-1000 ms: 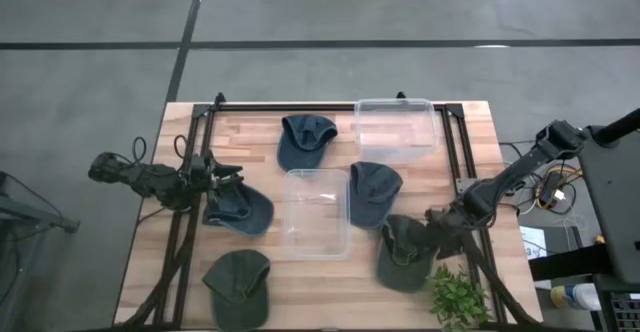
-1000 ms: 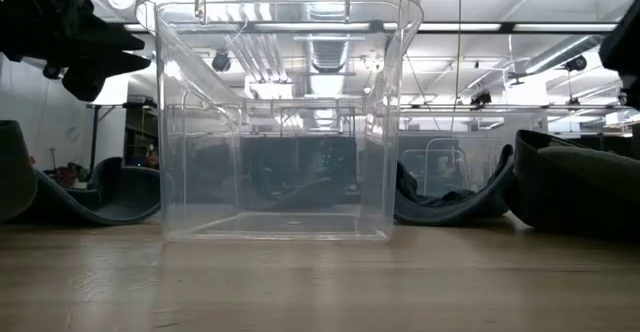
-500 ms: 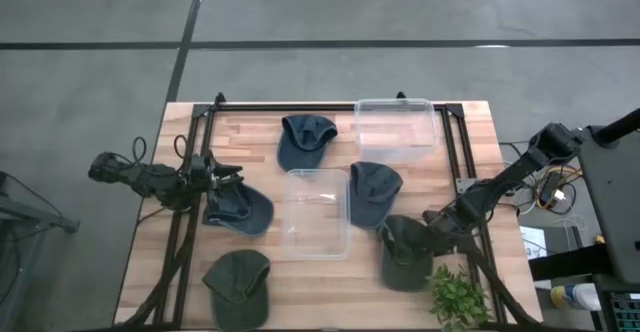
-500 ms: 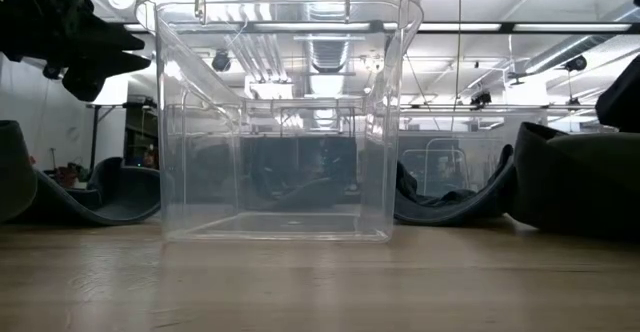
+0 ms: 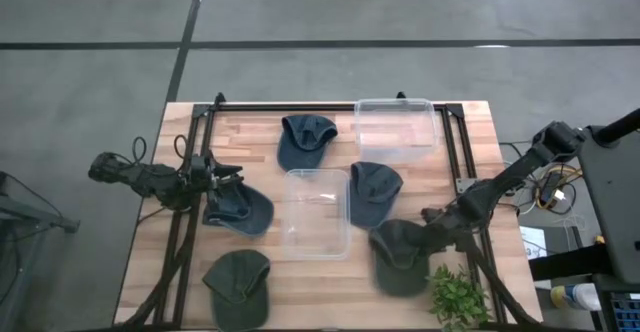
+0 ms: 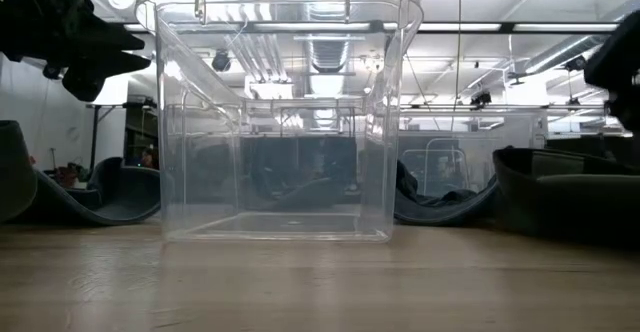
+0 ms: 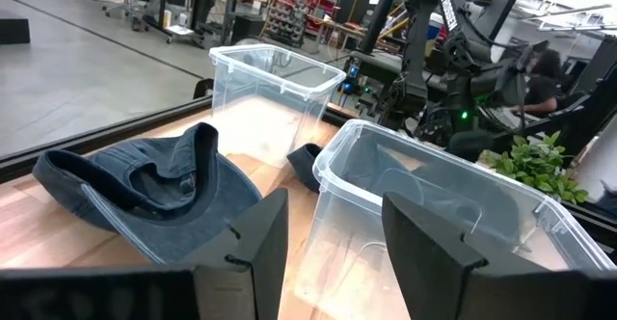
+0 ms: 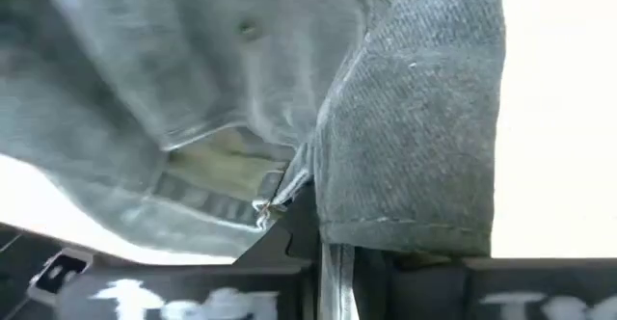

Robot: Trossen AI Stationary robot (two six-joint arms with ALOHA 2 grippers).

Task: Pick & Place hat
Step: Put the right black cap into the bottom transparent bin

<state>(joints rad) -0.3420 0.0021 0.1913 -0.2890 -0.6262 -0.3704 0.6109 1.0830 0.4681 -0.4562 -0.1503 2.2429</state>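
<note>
My right pincer [image 5: 432,234] is clamped on the rim of the green hat [image 5: 398,257] at the worktop's [image 5: 320,282] near right. The clear bin [image 5: 318,212] lies just to the hat's left — the carry runs that way. Left pincer [image 5: 222,182] waits, fingers apart, over the blue hat [image 5: 245,209].

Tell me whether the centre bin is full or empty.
Empty: the centre bin shows bare wood through its clear floor, and all five hats lie outside it.
</note>
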